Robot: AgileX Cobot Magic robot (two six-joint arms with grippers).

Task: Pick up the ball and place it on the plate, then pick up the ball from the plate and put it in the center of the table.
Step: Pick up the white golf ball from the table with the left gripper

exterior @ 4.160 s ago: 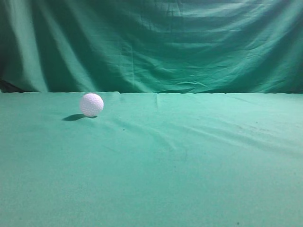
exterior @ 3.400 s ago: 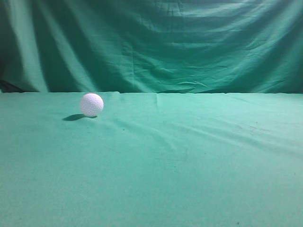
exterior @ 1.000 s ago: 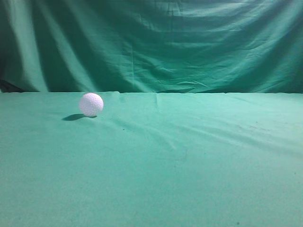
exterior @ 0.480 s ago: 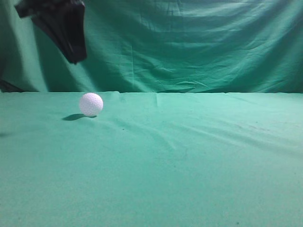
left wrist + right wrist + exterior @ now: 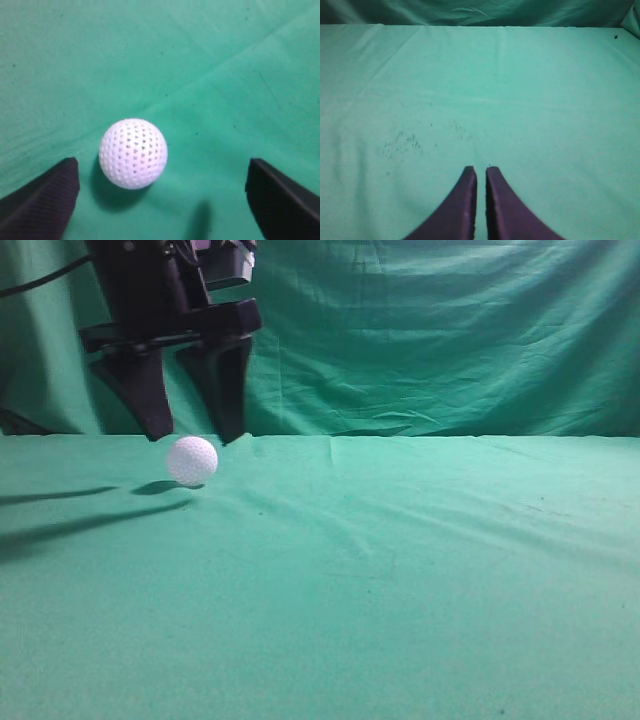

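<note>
The ball (image 5: 192, 460), a small white dimpled sphere, rests on the green table (image 5: 400, 580) at the far left. My left gripper (image 5: 195, 435) hangs open just above and behind it, one black finger on each side. In the left wrist view the ball (image 5: 133, 153) lies between the open fingertips (image 5: 55, 192), nearer the left one, untouched. My right gripper (image 5: 480, 172) is shut and empty over bare cloth; it does not show in the exterior view. No plate is in view.
A draped green backdrop cloth (image 5: 420, 330) hangs behind the table's far edge. Dark specks (image 5: 402, 142) mark the cloth ahead of the right gripper. The arm casts long shadows (image 5: 60, 520) on the table's left side.
My left gripper has come down from the top left and now straddles the space just above the ball. The ball has not moved.
</note>
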